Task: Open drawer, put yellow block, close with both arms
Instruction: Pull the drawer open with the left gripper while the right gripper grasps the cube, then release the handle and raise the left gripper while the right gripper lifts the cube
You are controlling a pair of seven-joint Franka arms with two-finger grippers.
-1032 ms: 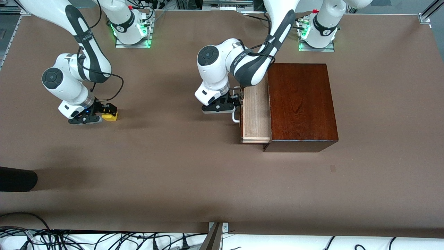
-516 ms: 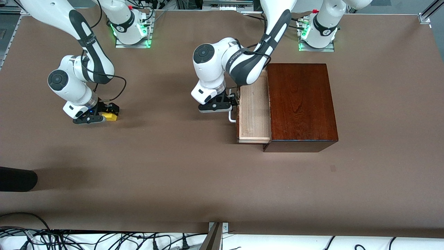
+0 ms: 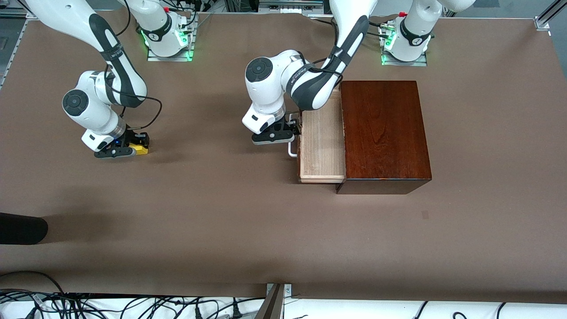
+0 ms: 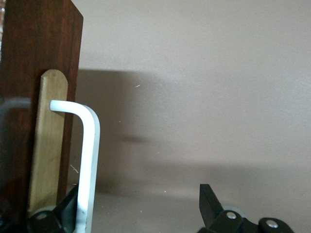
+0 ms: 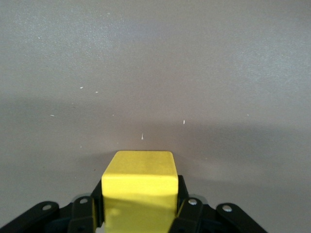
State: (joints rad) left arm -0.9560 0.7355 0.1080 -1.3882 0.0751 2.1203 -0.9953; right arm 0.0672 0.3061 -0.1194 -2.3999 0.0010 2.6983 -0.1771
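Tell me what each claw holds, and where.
Right claw: block, gripped by two side faces. Left claw: open, hooked around the drawer handle.

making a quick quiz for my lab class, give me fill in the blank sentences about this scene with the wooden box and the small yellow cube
1. The right gripper is shut on the small bright-yellow ____.
2. The left gripper, jaws open, hooks the white U-shaped bar ____ of the drawer.
3. The pale light-wood drawer tray stands pulled partly ____ of the glossy reddish-brown wooden box.
4. The tray holds ____ so far.

Missing words: cube; handle; out; nothing
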